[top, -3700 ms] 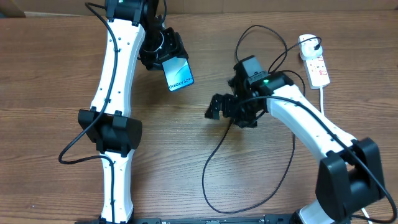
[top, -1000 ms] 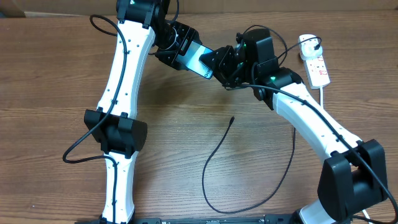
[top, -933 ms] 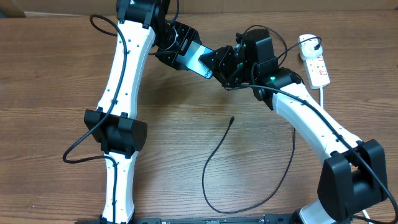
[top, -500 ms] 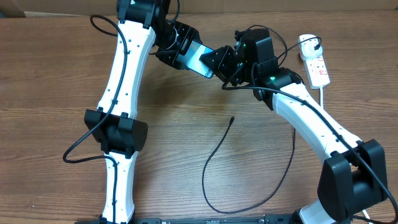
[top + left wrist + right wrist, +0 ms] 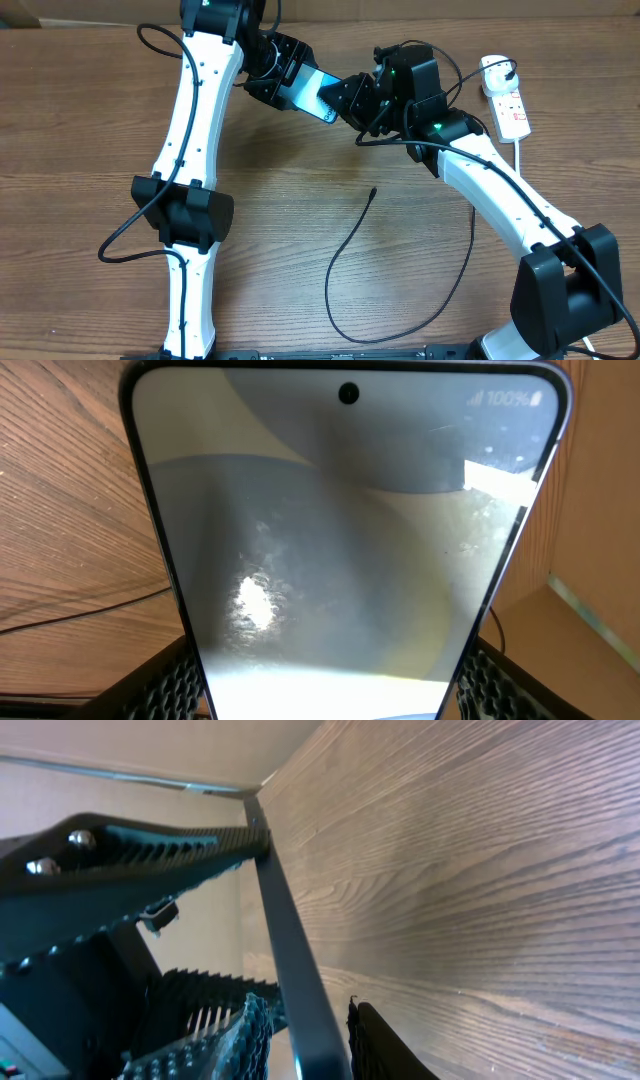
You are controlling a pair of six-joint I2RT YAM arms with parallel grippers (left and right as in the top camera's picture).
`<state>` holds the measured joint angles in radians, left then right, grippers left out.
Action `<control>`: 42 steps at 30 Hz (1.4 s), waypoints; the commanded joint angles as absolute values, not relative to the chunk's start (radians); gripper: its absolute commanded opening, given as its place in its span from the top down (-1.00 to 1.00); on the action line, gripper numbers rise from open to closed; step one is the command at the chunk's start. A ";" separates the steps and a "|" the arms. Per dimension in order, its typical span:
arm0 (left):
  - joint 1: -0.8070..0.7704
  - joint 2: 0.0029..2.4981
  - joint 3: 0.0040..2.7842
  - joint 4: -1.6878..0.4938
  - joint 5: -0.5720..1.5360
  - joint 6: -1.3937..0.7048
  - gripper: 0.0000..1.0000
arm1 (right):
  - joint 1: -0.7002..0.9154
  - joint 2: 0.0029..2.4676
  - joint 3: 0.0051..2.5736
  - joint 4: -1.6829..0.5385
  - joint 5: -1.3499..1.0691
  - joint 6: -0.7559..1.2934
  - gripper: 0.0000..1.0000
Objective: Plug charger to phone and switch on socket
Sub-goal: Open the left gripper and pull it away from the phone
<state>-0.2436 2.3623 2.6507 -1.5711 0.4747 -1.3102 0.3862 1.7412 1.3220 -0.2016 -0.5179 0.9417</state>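
Note:
The phone (image 5: 312, 92) hangs in the air at the back of the table, its teal screen up, held from one end. My left gripper (image 5: 292, 86) is shut on its far-left end. In the left wrist view the screen (image 5: 340, 540) fills the frame between my two black pads (image 5: 170, 685). My right gripper (image 5: 346, 102) is around the other end, not yet shut. In the right wrist view the phone's thin edge (image 5: 290, 940) runs between my fingers (image 5: 240, 1040). The charger (image 5: 345, 245) lies loose on the table, its plug tip (image 5: 372, 191) free. The socket (image 5: 512, 110) lies at the back right.
A white adapter (image 5: 493, 68) sits in the socket's far end, and the black cable loops from it past my right arm to the table's front. The thick white cord (image 5: 519, 150) runs forward from the socket. A cardboard wall (image 5: 100, 10) stands along the back edge.
The right gripper has come up from the table's middle to the phone's end, and its jaws have narrowed on it. In the last half second both grippers and the phone have shifted slightly left.

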 commanded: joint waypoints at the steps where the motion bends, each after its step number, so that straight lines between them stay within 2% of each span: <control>1: -0.241 2.328 2.677 -1.563 0.493 -1.325 0.18 | 0.386 1.717 1.340 -0.195 -0.548 0.933 0.49; 20: -0.241 2.328 2.677 -1.560 0.523 -1.326 0.16 | 0.386 1.717 1.340 -0.190 -0.547 0.934 0.73; 27: -0.241 2.328 2.677 -1.558 0.526 -1.336 0.14 | 0.386 1.717 1.340 -0.165 -0.548 0.934 0.75; 29: -0.241 2.328 2.677 -1.557 0.528 -1.336 0.04 | 0.386 1.717 1.340 -0.164 -0.548 0.934 0.77; 32: -0.241 2.328 2.677 -1.558 0.535 -1.335 0.01 | 0.386 1.717 1.340 -0.165 -0.548 0.934 0.79; 36: -0.241 2.328 2.677 -1.557 0.540 -1.326 -0.43 | 0.386 1.717 1.340 -0.164 -0.549 0.934 0.83; 42: -0.241 2.328 2.677 -1.509 0.517 -1.249 -0.69 | 0.386 1.717 1.340 -0.154 -0.548 0.934 0.92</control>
